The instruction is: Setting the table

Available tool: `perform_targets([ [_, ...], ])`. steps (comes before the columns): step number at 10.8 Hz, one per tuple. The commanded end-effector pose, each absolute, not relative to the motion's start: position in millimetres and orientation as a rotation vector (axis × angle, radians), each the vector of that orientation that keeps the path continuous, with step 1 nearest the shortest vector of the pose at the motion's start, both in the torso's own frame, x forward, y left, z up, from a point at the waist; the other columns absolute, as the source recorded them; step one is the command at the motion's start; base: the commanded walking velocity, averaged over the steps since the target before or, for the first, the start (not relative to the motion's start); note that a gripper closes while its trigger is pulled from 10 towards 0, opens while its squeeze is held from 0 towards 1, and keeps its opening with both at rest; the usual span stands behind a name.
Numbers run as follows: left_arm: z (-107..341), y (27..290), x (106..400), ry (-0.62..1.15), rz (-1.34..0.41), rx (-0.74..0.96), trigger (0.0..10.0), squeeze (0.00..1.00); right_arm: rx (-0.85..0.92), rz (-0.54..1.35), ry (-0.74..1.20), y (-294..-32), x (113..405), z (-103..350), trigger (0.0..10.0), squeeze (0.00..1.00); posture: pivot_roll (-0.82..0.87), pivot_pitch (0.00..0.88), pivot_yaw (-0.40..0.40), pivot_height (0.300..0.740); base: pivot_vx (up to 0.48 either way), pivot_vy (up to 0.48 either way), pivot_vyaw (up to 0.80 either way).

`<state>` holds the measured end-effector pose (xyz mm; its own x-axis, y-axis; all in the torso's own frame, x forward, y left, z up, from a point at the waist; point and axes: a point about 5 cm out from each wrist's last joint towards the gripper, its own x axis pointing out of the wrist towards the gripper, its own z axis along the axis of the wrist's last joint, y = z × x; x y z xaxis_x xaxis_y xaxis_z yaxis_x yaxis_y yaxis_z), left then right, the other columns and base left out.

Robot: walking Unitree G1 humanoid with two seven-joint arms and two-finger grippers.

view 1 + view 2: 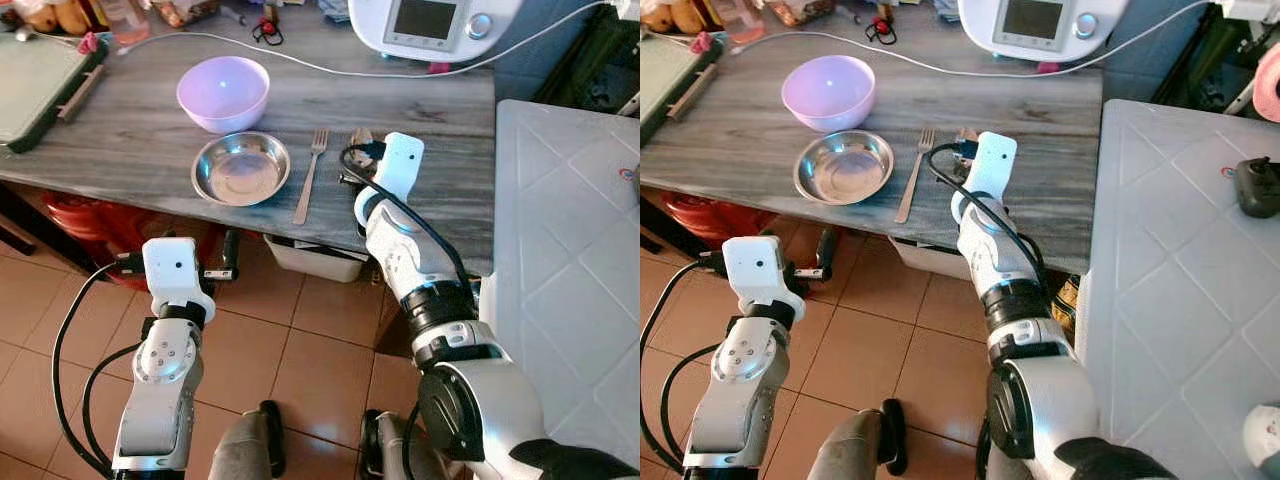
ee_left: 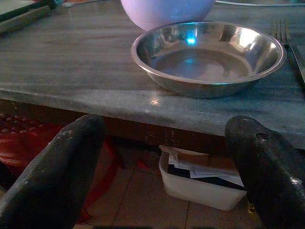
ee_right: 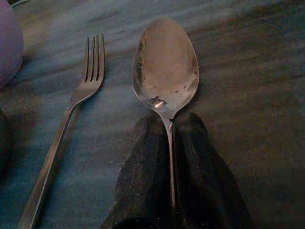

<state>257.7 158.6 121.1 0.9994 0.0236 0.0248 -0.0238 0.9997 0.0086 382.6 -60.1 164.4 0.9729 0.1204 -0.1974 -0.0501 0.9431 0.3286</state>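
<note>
Reaching low over the table (image 1: pixel 120 150), right hand (image 3: pixel 171 125) clamped on spoon (image 3: pixel 166 67) beside fork (image 3: pixel 81 100).

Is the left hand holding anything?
No. The left hand is open and empty, its fingers spread at the table edge in front of the steel dish.

grey table (image 1: pixel 150 140) | purple bowl (image 1: pixel 223 92), steel dish (image 1: pixel 240 168), fork (image 1: pixel 311 175), spoon (image 3: pixel 166 67)

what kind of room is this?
Probably a home kitchen or dining corner: a grey wood-grain table with a purple bowl, steel dish and fork, a white countertop cooking appliance, and terracotta floor tiles.
</note>
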Motion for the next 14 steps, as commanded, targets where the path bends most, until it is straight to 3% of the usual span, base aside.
perform_targets([
  [1,117,163,256,0.002,0.040,0.016,10.0,0.00,0.362,0.154,0.247,-32,379,167,10.0,0.00,0.01,0.251,0.045,0.740,0.000,0.000,0.00],
  [5,117,161,256,0.002,0.038,0.012,10.0,0.00,0.394,0.205,0.268,-16,368,161,10.0,0.00,0.01,0.249,0.041,0.740,0.000,0.000,0.00],
  [10,117,160,258,0.001,0.028,0.009,10.0,0.00,0.417,0.224,0.306,-13,356,152,10.0,0.00,0.00,0.248,0.045,0.740,0.000,0.000,0.00],
  [11,117,160,258,0.001,0.028,0.009,10.0,0.00,0.434,0.239,0.308,-11,354,154,10.0,0.05,0.00,0.248,0.046,0.740,0.000,0.000,0.00],
  [13,116,159,259,0.003,0.029,0.009,10.0,0.00,0.448,0.245,0.313,-10,352,153,10.0,1.00,0.00,0.245,0.045,0.740,0.000,0.000,0.00],
  [14,116,159,259,0.003,0.028,0.007,10.0,0.00,0.448,0.242,0.308,-13,352,154,10.0,1.00,0.00,0.244,0.046,0.740,0.000,0.000,0.00],
])
